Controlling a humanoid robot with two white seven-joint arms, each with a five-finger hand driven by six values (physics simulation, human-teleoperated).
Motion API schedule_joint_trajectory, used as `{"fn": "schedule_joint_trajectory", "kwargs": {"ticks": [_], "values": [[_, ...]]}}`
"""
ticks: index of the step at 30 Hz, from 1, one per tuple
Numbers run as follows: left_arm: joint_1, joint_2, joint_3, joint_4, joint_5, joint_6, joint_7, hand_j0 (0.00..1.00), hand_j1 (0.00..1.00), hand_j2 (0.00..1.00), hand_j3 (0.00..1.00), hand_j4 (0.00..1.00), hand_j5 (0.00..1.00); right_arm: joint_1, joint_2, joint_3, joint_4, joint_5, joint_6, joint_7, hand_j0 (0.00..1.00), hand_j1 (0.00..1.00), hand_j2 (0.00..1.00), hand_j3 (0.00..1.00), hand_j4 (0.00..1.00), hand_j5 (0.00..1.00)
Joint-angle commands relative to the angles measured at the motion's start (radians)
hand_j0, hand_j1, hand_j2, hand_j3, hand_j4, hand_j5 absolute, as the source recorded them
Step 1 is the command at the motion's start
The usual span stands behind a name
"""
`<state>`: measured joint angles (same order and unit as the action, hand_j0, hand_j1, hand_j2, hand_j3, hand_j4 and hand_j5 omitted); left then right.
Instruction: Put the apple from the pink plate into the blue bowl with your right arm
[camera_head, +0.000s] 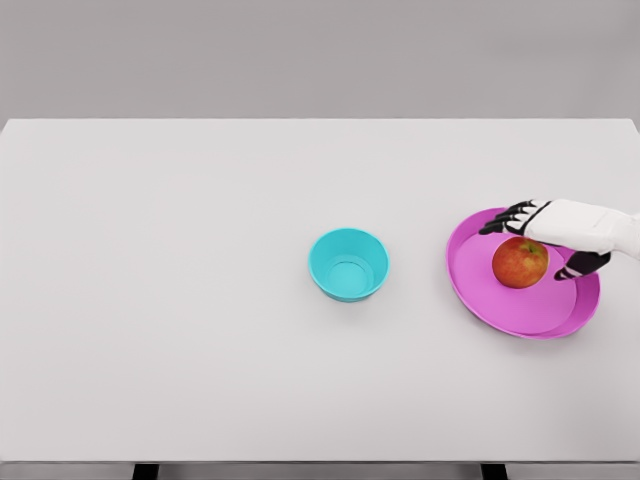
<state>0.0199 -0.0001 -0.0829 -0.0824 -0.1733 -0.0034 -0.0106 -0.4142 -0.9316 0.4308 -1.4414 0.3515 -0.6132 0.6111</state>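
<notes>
A red apple (519, 263) lies on the pink plate (480, 285) at the right of the table. My right hand (535, 244) reaches in from the right edge and hovers at the apple's right side, with dark fingertips (500, 222) behind it and the thumb at its right. The fingers are spread around the apple and are not closed on it. The blue bowl (348, 264) stands empty near the table's middle, to the left of the plate. The left arm does not show.
The white table (180, 300) carries nothing else. Its far edge runs along the top, its front edge along the bottom.
</notes>
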Motion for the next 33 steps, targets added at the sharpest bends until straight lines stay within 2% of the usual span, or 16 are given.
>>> {"fn": "schedule_joint_trajectory", "kwargs": {"ticks": [1, 8, 10, 12, 14, 25, 30, 33], "values": [[0.0, 0.0, 0.0, 0.001, 0.0, 0.0, 0.0, 1.0, 1.0, 1.0, 1.0, 1.0, 1.0, 0.0, 0.007, 0.023, 0.013, -0.005, 0.002, 0.0, 1.0, 1.0, 1.0, 1.0, 1.0, 1.0], [0.0, 0.0, 0.0, 0.0, 0.0, 0.0, 0.0, 1.0, 1.0, 1.0, 1.0, 1.0, 1.0, -0.002, 0.007, 0.039, 0.019, -0.005, 0.002, 0.0, 0.98, 0.98, 0.98, 0.98, 0.98, 0.98], [0.0, 0.0, 0.0, 0.0, 0.0, 0.0, 0.0, 1.0, 1.0, 1.0, 1.0, 1.0, 1.0, -0.002, 0.007, 0.04, 0.019, -0.005, 0.002, 0.0, 0.74, 0.74, 0.74, 0.74, 0.74, 0.74], [0.0, 0.0, 0.0, 0.0, 0.0, 0.0, 0.0, 1.0, 1.0, 1.0, 1.0, 1.0, 1.0, 0.0, 0.007, 0.045, 0.016, -0.005, 0.002, 0.0, 0.58, 0.58, 0.58, 0.58, 0.58, 0.58], [0.0, 0.0, 0.0, 0.0, 0.0, 0.0, 0.0, 1.0, 1.0, 1.0, 1.0, 1.0, 1.0, 0.0, 0.007, 0.045, 0.016, -0.005, 0.002, 0.0, 0.53, 0.53, 0.53, 0.53, 0.53, 0.53], [0.0, 0.0, 0.0, 0.001, 0.0, 0.0, 0.0, 1.0, 1.0, 1.0, 1.0, 1.0, 1.0, -0.018, -0.001, 0.031, 0.007, -0.016, 0.002, 0.0, 0.51, 0.51, 0.51, 0.51, 0.51, 0.51], [0.0, 0.0, 0.0, 0.0, 0.0, -0.001, 0.0, 1.0, 1.0, 1.0, 1.0, 1.0, 1.0, -0.043, -0.001, 0.029, -0.019, -0.017, 0.002, 0.0, 0.51, 0.51, 0.51, 0.51, 0.51, 0.51], [0.0, 0.0, 0.0, 0.001, 0.0, 0.0, 0.0, 1.0, 1.0, 1.0, 1.0, 1.0, 1.0, -0.048, 0.0, 0.029, -0.086, -0.017, 0.002, 0.0, 0.51, 0.51, 0.51, 0.51, 0.51, 0.51]]}}
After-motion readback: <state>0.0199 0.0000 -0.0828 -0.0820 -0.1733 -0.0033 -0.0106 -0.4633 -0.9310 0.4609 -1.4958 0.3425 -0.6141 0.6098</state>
